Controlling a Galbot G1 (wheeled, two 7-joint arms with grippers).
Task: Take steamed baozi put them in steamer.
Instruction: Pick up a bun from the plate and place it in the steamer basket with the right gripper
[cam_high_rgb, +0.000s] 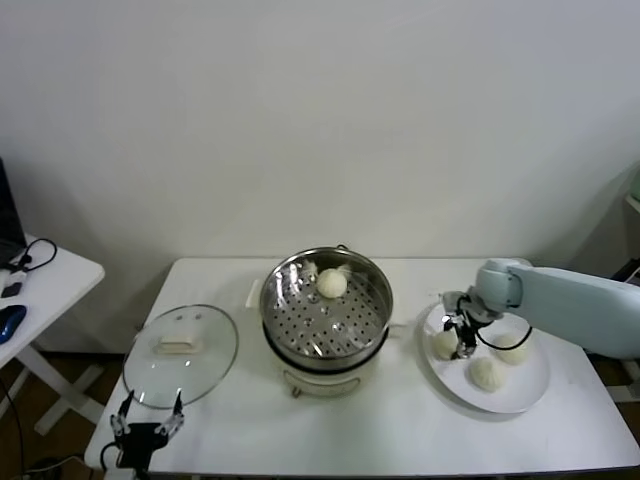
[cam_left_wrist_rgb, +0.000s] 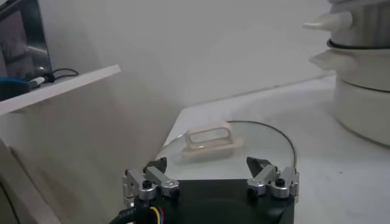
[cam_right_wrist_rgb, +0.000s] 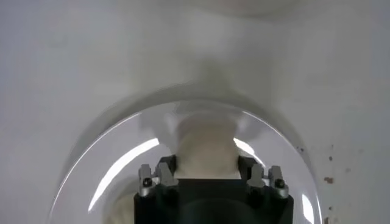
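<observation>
The steamer (cam_high_rgb: 275, 300), a shiny steel pot with a perforated tray, stands mid-table with one baozi (cam_high_rgb: 332, 283) at its far side. Three more baozi lie on a white plate (cam_high_rgb: 520, 398) to the right. My right gripper (cam_high_rgb: 462, 338) is down over the plate's left baozi (cam_high_rgb: 445, 343). In the right wrist view its jaws (cam_right_wrist_rgb: 206, 164) press both sides of that baozi (cam_right_wrist_rgb: 206, 143), which sits on the plate (cam_right_wrist_rgb: 116, 164). The other two baozi (cam_high_rgb: 485, 373) (cam_high_rgb: 514, 349) lie free. My left gripper (cam_high_rgb: 147, 425) is open and empty at the table's front left.
A round glass lid (cam_high_rgb: 182, 352) lies flat left of the steamer, just beyond the left gripper; it also shows in the left wrist view (cam_left_wrist_rgb: 210, 137), with the steamer's base (cam_left_wrist_rgb: 365, 79) behind. A white side table (cam_high_rgb: 40, 280) stands at far left.
</observation>
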